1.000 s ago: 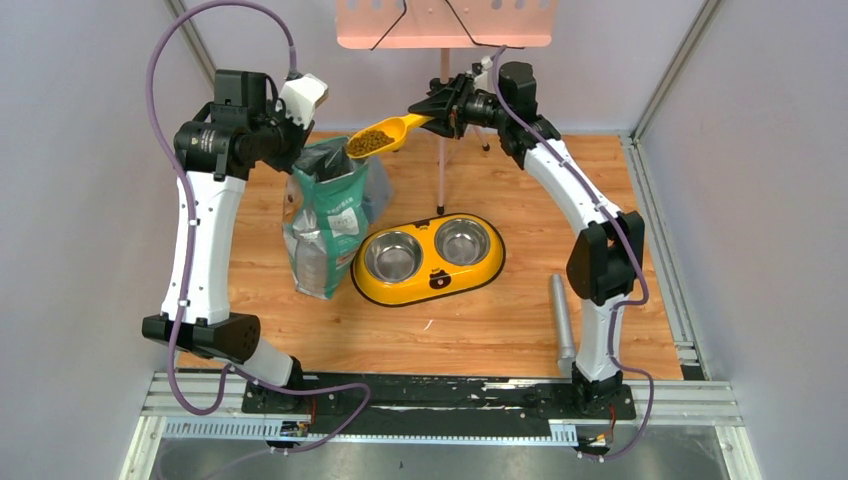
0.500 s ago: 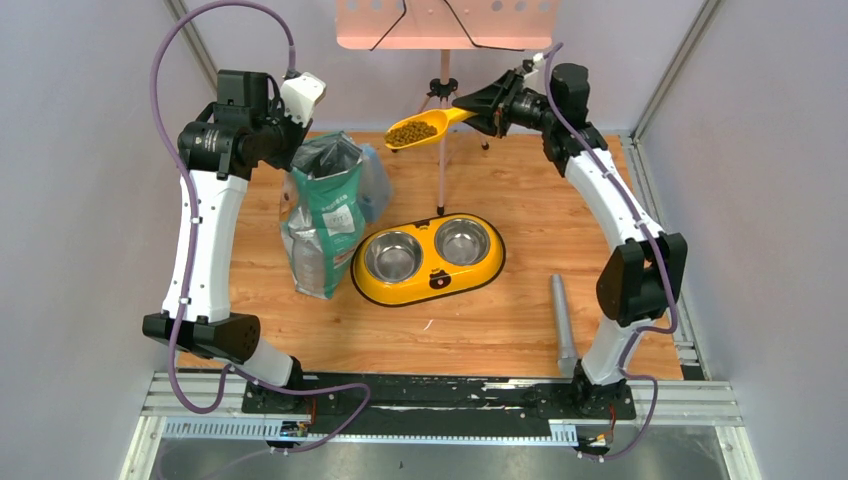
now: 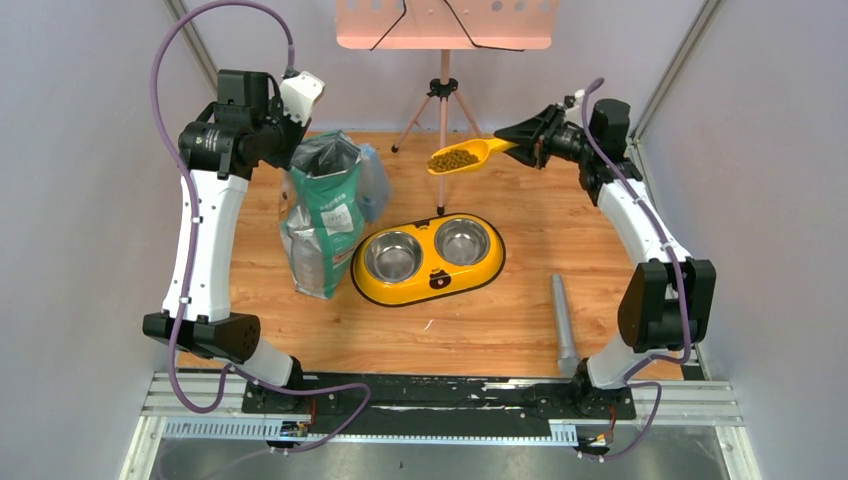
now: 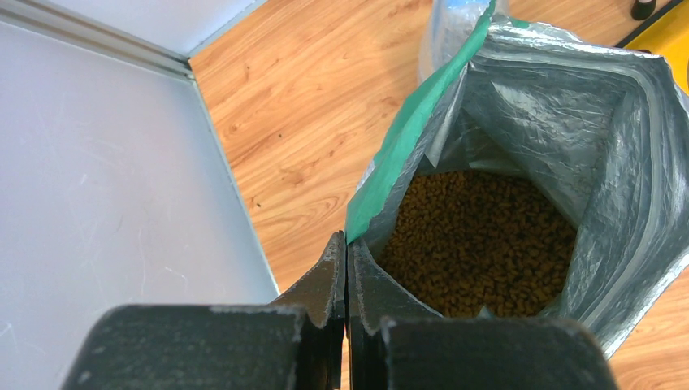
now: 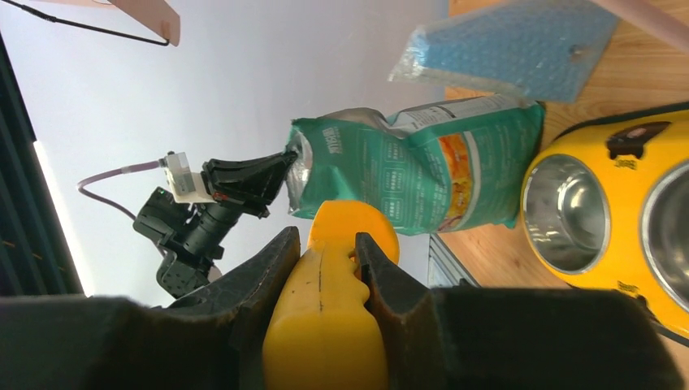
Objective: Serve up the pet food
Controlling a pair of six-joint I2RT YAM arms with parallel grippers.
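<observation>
Beyond the empty double bowl (image 3: 440,281) and the bag (image 3: 325,215) whose rim the left end effector (image 4: 347,244) pinches, the right end effector (image 5: 325,244), clamped on the scoop (image 3: 478,152), has carried the pet food (image 3: 453,158) clear of the bag, bringing a pour close.

No words or numbers can be read anywhere. The green bag (image 5: 414,166) has white writing near its top and small boxes of print on its side; the letters are too tiny and blurry to make out. From the top camera the print on its front is only a white patch (image 3: 345,222). The yellow feeder (image 5: 626,244) has at least 2 small black marks (image 5: 638,138) on it; their shapes are not clear.
</observation>
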